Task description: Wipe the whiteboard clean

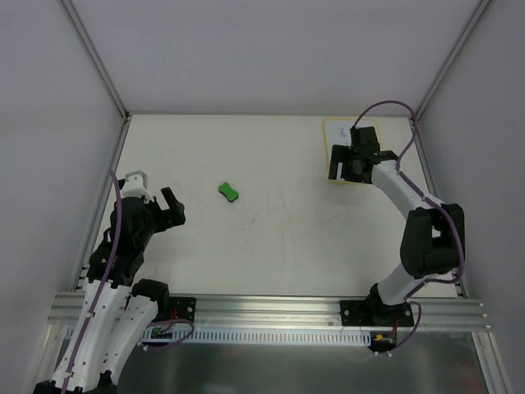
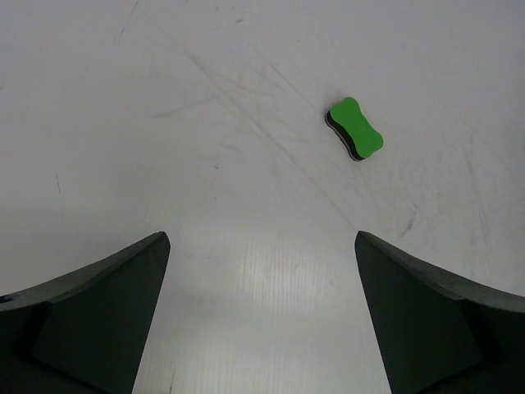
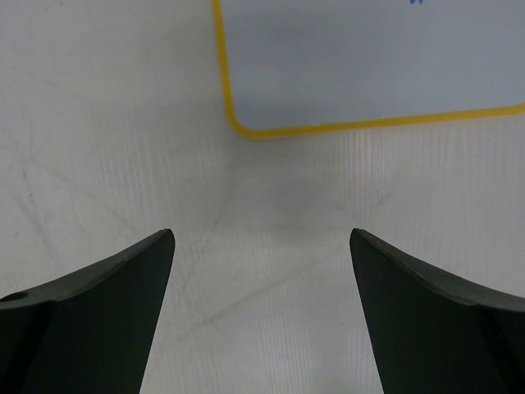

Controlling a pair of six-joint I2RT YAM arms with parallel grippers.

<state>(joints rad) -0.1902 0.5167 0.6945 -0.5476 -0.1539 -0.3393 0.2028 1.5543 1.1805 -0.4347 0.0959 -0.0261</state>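
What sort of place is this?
Likely a lab robot test cell: plain panels enclose a scuffed white table, left arm and right arm are bolted to a metal rail, with only a whiteboard and eraser.

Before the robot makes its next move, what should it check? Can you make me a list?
1. Left gripper open and empty: ok, jaws wide apart.
2. Green eraser free to grab: ok, it lies alone, ahead and to the right in the left wrist view.
3. Right gripper open and empty: ok.
4. Whiteboard clean: not ok, a bit of blue writing shows on it.
5. Whiteboard held steady: not ok, in the right wrist view the fingers sit just short of its yellow rim and grip nothing.
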